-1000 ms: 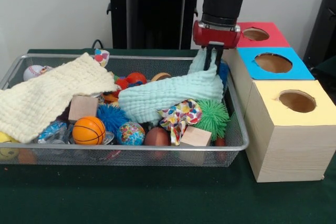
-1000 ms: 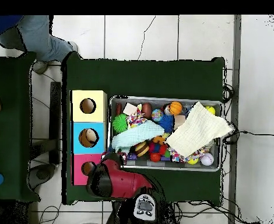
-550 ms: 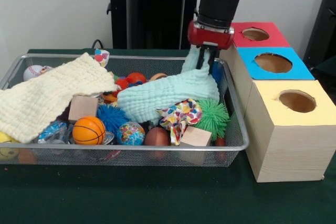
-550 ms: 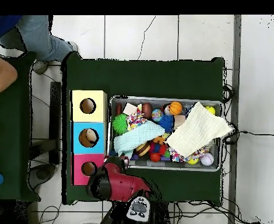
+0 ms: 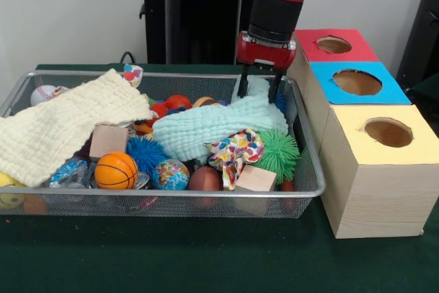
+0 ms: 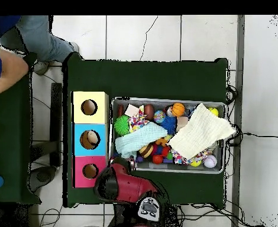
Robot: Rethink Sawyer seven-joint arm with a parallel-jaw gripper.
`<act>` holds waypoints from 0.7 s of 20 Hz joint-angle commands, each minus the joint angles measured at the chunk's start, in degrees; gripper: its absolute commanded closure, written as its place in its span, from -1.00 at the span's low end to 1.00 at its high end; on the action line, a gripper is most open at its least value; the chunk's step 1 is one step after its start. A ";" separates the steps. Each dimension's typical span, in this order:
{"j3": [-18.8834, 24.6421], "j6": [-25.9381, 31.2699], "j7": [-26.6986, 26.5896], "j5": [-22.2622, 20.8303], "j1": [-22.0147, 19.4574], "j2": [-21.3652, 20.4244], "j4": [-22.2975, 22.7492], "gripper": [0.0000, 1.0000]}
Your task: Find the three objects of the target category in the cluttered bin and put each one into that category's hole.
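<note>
Front and overhead views of a sorting setup. The gripper (image 5: 259, 86) hangs in the upper centre of the front view, its two dark fingers (image 5: 244, 84) spread apart and straddling the raised far end of the pale green cloth (image 5: 219, 125); nothing appears pinched between them, though whether the tips touch the fabric cannot be told. The cloth lies draped over the toys at the right of the wire bin (image 5: 310, 169). A cream cloth (image 5: 65, 125) covers the left part of the frame's clutter.

Visible among the clutter are a small basketball (image 5: 115, 170), a green spiky ball (image 5: 278, 153), a blue spiky ball (image 5: 146, 151), a brown football (image 5: 204, 178), a patterned fabric piece (image 5: 235, 150) and a wooden block (image 5: 256, 179). The target category is not stated; candidates may lie under either cloth. At right stand the red box (image 5: 334, 44), blue box (image 5: 357, 81) and yellow box (image 5: 388, 132), each with one round hole.

Likely hazards: a closing grasp could gather only loose cloth, dragging it onto neighbouring toys and burying them again, or lifting small items out over the bin wall. The fingers sit close to the bin's far right rim, so a descent there risks striking the wire.

In the overhead view a person's sleeve (image 6: 5, 65) occupies the upper left.
</note>
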 commanded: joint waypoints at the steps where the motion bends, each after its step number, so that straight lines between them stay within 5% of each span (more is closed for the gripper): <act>1: 3.74 12.05 13.97 5.34 0.16 -8.68 -0.03 -1.00; 5: 4.45 23.80 12.48 5.76 -0.78 -14.92 -1.36 -1.00; 10: 6.85 32.12 11.48 6.98 -3.29 -17.97 -2.42 -1.00; 14: -0.25 35.80 12.58 4.67 1.95 -16.40 -7.82 -1.00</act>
